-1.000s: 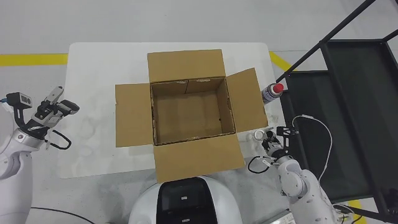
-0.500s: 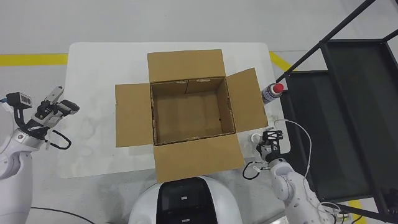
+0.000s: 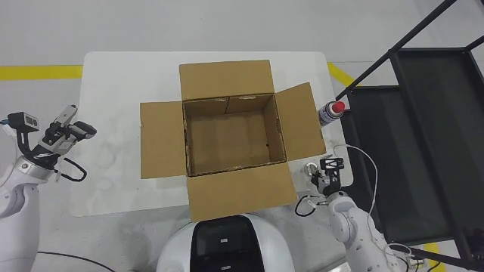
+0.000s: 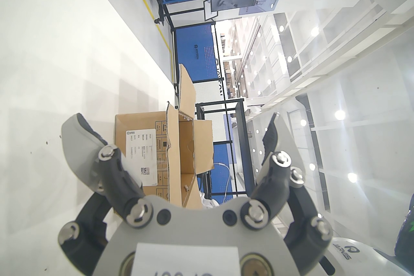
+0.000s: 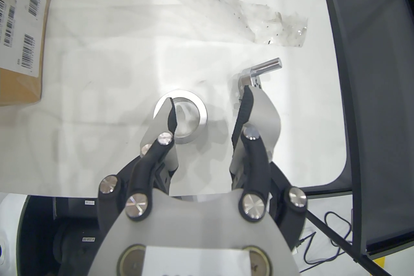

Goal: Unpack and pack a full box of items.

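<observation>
Shifted toward open brown cardboard box (image 3: 227, 79): right tool (image 5: 208, 94), partly open, empty, above silver metal ring (image 5: 199, 115) on white table (image 3: 128, 91), contact unclear. Left tool (image 4: 176, 120) wide open, empty, beside table.

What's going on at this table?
The brown cardboard box sits open on the white table, its inside looking empty. The right gripper hangs open above a silver metal ring and a small bent metal piece beside the box. A white spray can with a red cap stands nearby. The left gripper is open off the table's other side, holding nothing.
</observation>
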Controlling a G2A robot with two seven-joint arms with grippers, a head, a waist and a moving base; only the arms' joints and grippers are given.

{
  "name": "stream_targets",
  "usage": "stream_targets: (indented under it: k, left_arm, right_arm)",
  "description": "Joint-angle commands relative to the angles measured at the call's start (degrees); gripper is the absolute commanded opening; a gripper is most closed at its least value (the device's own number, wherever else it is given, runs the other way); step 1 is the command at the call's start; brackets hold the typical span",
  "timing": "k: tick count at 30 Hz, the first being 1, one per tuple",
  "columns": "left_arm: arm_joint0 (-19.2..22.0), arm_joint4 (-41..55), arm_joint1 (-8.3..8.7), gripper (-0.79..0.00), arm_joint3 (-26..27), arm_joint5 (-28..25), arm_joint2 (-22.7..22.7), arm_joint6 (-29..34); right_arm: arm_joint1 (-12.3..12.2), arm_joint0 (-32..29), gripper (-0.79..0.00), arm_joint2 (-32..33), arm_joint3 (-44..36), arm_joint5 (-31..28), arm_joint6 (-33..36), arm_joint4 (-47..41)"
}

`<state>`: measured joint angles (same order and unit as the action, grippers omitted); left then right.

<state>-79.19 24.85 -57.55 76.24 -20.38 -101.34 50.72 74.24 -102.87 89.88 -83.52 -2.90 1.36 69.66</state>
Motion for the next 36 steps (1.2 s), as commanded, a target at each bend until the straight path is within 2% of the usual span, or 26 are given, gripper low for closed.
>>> stream_targets:
  k: [1, 6, 22, 25, 26, 27, 36]
  left_arm:
    - [0.0, 0.0, 0.00, 0.000, 0.0, 0.0, 0.0, 0.0]
    - [0.0, 0.0, 0.00, 0.000, 0.0, 0.0, 0.0, 0.0]
    - [0.0, 0.0, 0.00, 0.000, 0.0, 0.0, 0.0, 0.0]
    - [0.0, 0.0, 0.00, 0.000, 0.0, 0.0, 0.0, 0.0]
    - [0.0, 0.0, 0.00, 0.000, 0.0, 0.0, 0.0, 0.0]
    - [0.0, 0.0, 0.00, 0.000, 0.0, 0.0, 0.0, 0.0]
    - [0.0, 0.0, 0.00, 0.000, 0.0, 0.0, 0.0, 0.0]
  right_arm:
    - [-0.1, -0.3, -0.459, 0.2, -0.4, -0.4, 0.1, 0.0]
    - [-0.1, 0.0, -0.566, -0.1, -0.2, -0.7, 0.6, 0.4]
    - [-0.1, 2.4, -0.600, -1.5, 3.2, 0.2, 1.4, 1.7]
    - [-0.1, 2.5, -0.677, -1.8, 3.4, 0.5, 1.5, 2.0]
    - [-0.1, 2.6, -0.770, -1.9, 3.5, 0.7, 1.5, 2.2]
    - [-0.1, 2.7, -0.785, -1.9, 3.7, 0.8, 1.5, 2.3]
    - [-0.2, 2.1, -0.785, -1.6, 1.9, 1.7, 0.8, 2.6]
